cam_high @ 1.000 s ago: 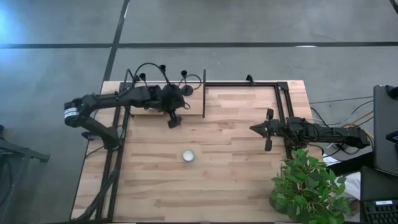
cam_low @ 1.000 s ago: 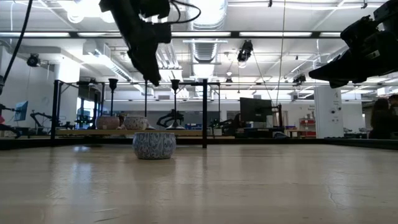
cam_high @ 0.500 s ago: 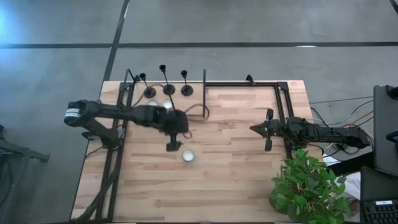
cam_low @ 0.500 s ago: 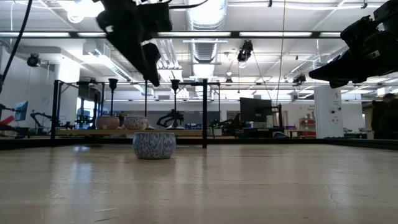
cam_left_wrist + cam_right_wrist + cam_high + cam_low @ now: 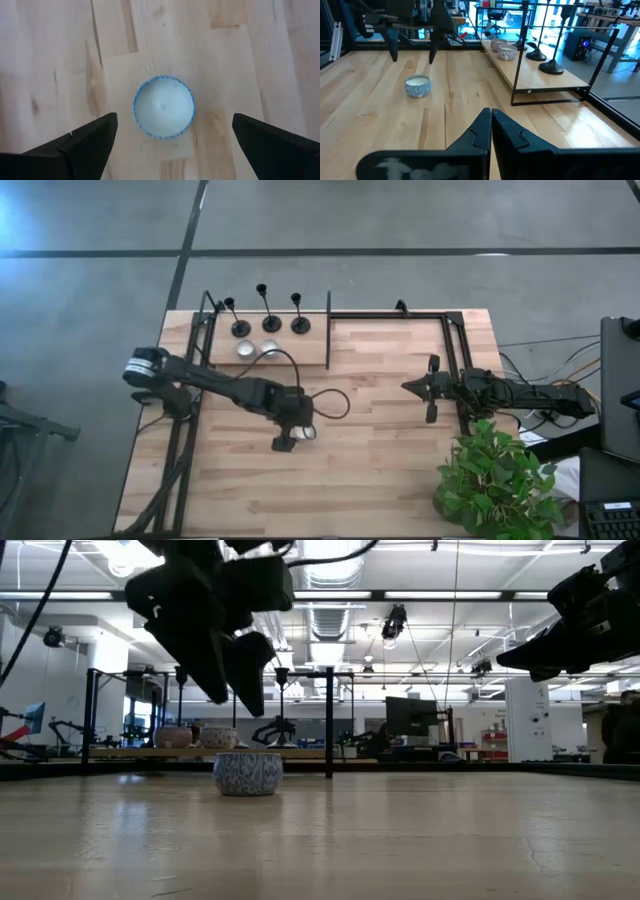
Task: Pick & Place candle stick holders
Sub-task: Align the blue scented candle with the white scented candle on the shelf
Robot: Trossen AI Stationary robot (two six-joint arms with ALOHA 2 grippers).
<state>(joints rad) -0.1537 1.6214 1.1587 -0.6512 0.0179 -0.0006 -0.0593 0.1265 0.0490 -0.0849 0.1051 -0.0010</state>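
So far, no holder picked up. Table (image 5: 400, 480) seen from above. Left gripper (image 5: 287, 437) held wide open over small blue-white candle cup (image 5: 303, 431) near table middle; nothing gripped. Right gripper (image 5: 432, 389) parked near right edge, fingers pressed together, empty. Three candle stick holders (image 5: 271, 323) lined up at far edge, untouched. All picking and placing judged left to do.

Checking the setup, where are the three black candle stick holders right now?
In the high view, the candle stick holders stand in a row at the table's far left edge, behind two tealights, untouched.
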